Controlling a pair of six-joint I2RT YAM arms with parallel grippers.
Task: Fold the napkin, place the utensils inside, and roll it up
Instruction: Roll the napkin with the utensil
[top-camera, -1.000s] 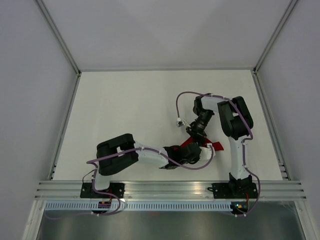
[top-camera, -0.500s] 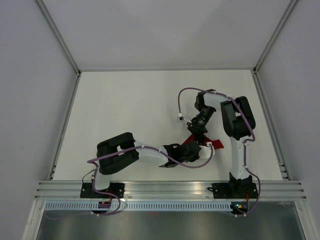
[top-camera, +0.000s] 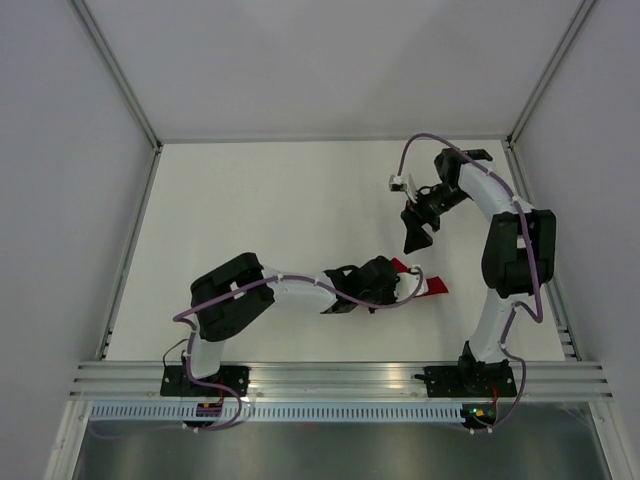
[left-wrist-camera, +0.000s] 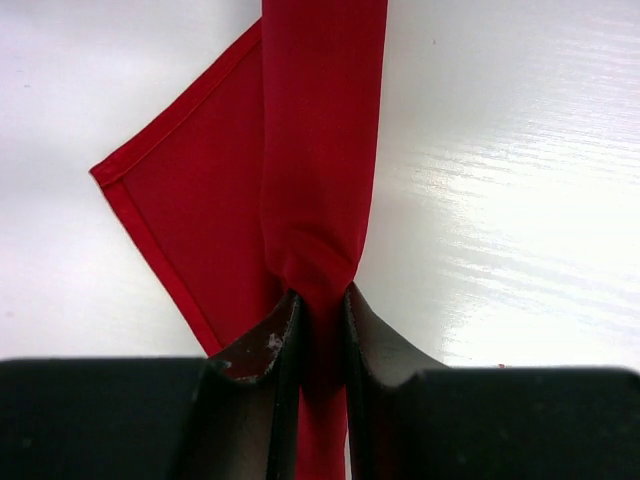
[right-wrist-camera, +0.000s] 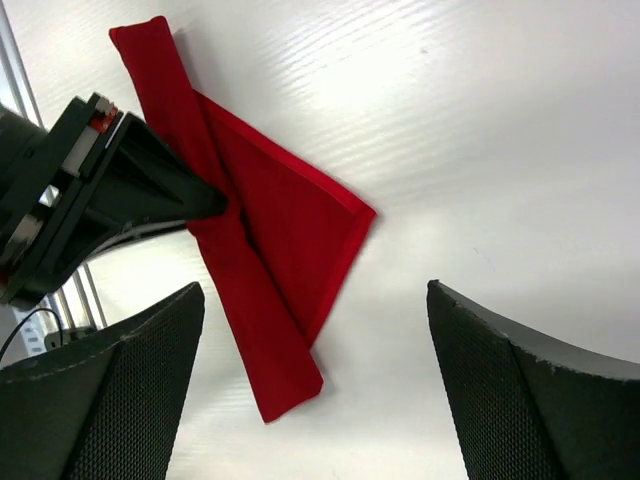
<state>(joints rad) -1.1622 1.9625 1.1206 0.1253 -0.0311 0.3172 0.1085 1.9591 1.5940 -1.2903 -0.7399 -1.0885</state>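
**Operator:** What was the condition of the napkin (right-wrist-camera: 270, 240)?

**Technician:** It lay on the table (top-camera: 250, 220) near the front edge, between the two arm bases, as a narrow rolled strip. One triangular flap (left-wrist-camera: 190, 190) stuck out flat from the side of the roll and was not wound in.

**Operator:** And the knife?

**Technician:** No knife was visible in any view. It was probably inside the roll, but that could not be confirmed.

**Operator:** Gripper status?

**Technician:** The left gripper (left-wrist-camera: 318, 315) was clamped on the roll, partway along its length. The right gripper (right-wrist-camera: 315, 390) hung well apart from the napkin, jaws spread wide and empty.

**Operator:** Work outstanding?

**Technician:** Folding and rolling appeared largely complete. What was left, by my judgement, was winding in the flap and releasing the roll.
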